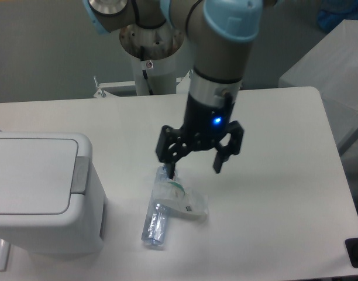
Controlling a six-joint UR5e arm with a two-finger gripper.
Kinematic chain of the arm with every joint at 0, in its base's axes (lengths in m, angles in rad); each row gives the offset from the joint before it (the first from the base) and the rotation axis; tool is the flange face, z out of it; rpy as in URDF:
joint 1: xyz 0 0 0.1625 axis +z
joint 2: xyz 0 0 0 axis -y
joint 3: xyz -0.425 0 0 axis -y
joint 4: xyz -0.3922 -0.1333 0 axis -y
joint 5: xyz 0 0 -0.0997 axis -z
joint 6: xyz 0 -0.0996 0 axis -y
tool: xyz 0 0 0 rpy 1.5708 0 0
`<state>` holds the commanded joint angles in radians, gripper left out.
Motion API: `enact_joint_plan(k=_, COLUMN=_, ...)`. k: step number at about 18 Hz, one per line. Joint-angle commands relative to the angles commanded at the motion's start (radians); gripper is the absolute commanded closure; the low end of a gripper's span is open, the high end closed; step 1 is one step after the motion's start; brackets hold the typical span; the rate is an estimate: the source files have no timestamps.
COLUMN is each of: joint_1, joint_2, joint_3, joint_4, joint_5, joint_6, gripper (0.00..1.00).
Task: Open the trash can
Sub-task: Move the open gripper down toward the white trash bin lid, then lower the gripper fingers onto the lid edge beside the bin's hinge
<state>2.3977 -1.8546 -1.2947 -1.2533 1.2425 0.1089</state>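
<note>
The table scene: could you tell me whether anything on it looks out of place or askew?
The clear plastic bottle lies on its side on the table, a crumpled clear plastic bag across it, beside the trash can, whose lid is shut. The gripper hangs open over the bottle's upper end, away from the can's grey tab. Nothing looks spilled.

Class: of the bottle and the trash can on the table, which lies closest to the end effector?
The small clear plastic bottle, lying flat under the open end effector; the large white plastic trash can stands farther left.

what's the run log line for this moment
task: open trash can | trash can: lid shut | gripper: open, above clear bottle, away from grey tab | status: not started
</note>
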Motion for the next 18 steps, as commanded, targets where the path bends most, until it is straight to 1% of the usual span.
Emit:
enact_joint_plan(k=4, joint_1=-0.046, joint_2=0.003, joint_3=0.0, joint_4=0.0, joint_5=-0.003, joint_6=-0.034, gripper=0.0)
enact_joint_plan(k=6, joint_1=-0.051, joint_2=-0.005, joint_3=0.009, joint_4=0.021, joint_5=0.003, joint_6=-0.031, gripper=0.0)
enact_joint_plan(k=9, joint_1=-0.052, joint_2=0.04, joint_3=-0.04, joint_4=0.029, joint_5=0.005, joint_6=-0.031, gripper=0.0)
enact_joint_plan(k=12, joint_1=-0.058, joint_2=0.038, joint_3=-0.041, joint_4=0.029, joint_5=0.006, joint_6=-0.032, gripper=0.0)
enact_joint_plan(k=15, joint_1=-0.087, joint_2=0.041, joint_3=-0.055, joint_4=0.029, joint_5=0.008, joint_6=-0.031, gripper=0.0)
enact_joint_plan(k=18, joint_1=-0.112, joint_2=0.034, joint_3=-0.054, joint_4=0.031, joint_5=0.008, joint_6=-0.031, gripper=0.0)
